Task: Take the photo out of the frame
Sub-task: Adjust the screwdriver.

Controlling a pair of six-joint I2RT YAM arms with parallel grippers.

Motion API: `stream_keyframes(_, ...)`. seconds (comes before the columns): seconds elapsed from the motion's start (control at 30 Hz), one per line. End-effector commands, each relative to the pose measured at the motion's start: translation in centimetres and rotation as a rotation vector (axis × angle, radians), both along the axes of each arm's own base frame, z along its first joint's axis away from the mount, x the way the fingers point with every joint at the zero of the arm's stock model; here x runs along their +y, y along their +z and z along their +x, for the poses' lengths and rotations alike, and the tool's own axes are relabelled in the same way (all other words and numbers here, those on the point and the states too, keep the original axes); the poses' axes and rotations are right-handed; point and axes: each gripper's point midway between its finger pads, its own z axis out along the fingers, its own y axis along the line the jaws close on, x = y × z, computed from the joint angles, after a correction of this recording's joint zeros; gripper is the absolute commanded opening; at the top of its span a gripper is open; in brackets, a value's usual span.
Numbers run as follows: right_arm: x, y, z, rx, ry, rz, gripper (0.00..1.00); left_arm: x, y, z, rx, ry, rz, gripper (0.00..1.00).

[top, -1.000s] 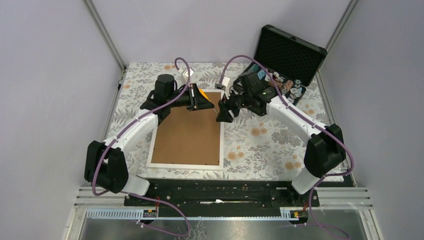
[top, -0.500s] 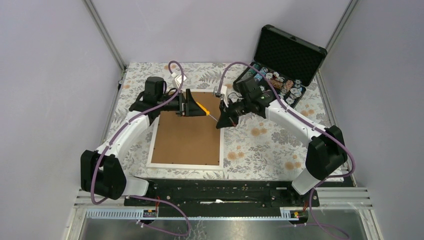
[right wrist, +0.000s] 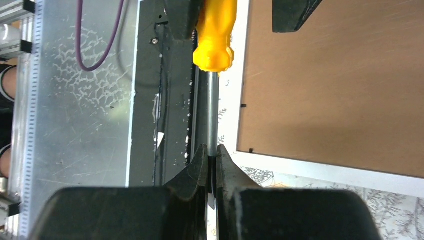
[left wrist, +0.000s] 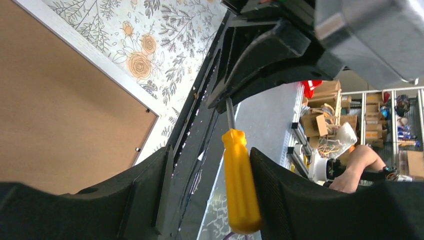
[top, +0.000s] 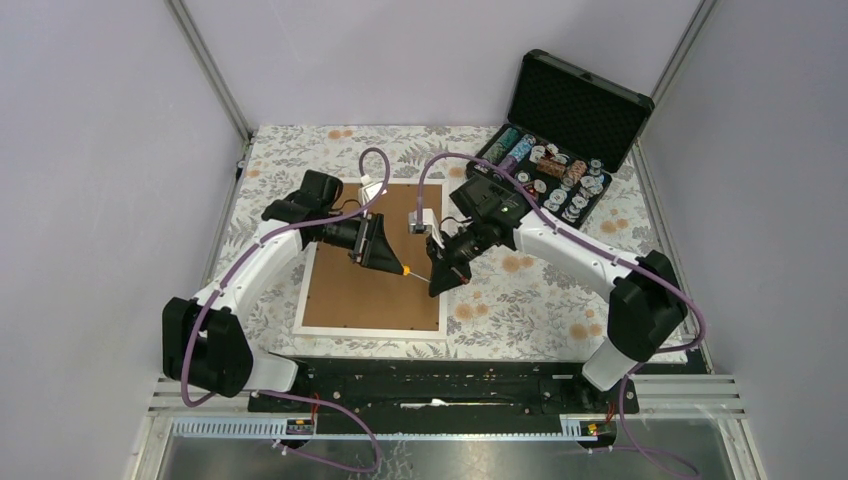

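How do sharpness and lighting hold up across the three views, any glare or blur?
Top external: evenly lit, sharp, no harsh shadows across the frame. Left wrist: the left fingers loom dark and soft, the screwdriver handle crisp, the room behind bright. Right wrist: mottled glare on the metal plate, the frame's brown back sharp, the right fingers dark.

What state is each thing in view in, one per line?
White-bordered rectangular picture frame: lying face down, brown fibreboard back in place.
Yellow-handled metal screwdriver: held by its shaft.
Right pincer: shut on the shaft.
Left pincer: open, around the handle.
Black foam-lined case: lid open, chips inside.
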Motion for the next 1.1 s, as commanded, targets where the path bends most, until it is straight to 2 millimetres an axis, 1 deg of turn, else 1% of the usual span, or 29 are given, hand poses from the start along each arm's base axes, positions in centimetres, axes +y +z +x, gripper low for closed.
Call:
stream_keyframes(0.0,0.4,0.9,-0.9,0.060,0.054,0.036,0.00,0.0,1.2,-1.5,-0.107,-0.095,-0.063,0.59)
stream_keyframes(0.13,0.6,1.2,-1.5,0.114,0.077,0.050,0.00,0.0,1.1,-1.7,-0.127,-0.102,-0.073,0.50)
stream_keyframes(0.33,0.8,1.3,-2.1,0.194,0.095,0.054,0.00,-0.6,1.8,-2.5,-0.205,-0.123,-0.120,0.44)
stream_keyframes(0.47,0.8,1.2,-2.3,0.208,0.101,0.053,0.00,-0.7,1.6,-2.9,-0.215,-0.132,-0.112,0.42)
stream_keyframes(0.63,0.7,1.3,-2.3,0.200,0.107,0.056,0.00,-0.9,1.7,-2.7,-0.212,-0.128,-0.112,0.31)
stream_keyframes(0.8,0.7,1.6,-2.4,0.197,0.110,0.060,0.00,-1.0,1.4,-2.5,-0.197,-0.116,-0.108,0.28)
stream_keyframes(0.9,0.7,1.5,-2.5,0.198,0.115,0.055,0.00,-1.2,1.2,-2.8,-0.173,-0.120,-0.119,0.31)
stream_keyframes(0.93,0.7,1.5,-2.5,0.197,0.115,0.056,0.00,-1.2,1.1,-2.8,-0.175,-0.120,-0.121,0.28)
stream_keyframes(0.97,0.7,1.5,-2.4,0.195,0.116,0.058,0.00,-1.2,1.0,-2.9,-0.163,-0.118,-0.121,0.24)
stream_keyframes(1.03,0.7,1.5,-2.5,0.197,0.120,0.061,0.00,-1.3,1.1,-3.0,-0.140,-0.111,-0.124,0.11)
stream_keyframes(1.07,0.8,1.6,-2.5,0.198,0.120,0.064,0.00,-1.3,1.1,-3.0,-0.133,-0.111,-0.129,0.02)
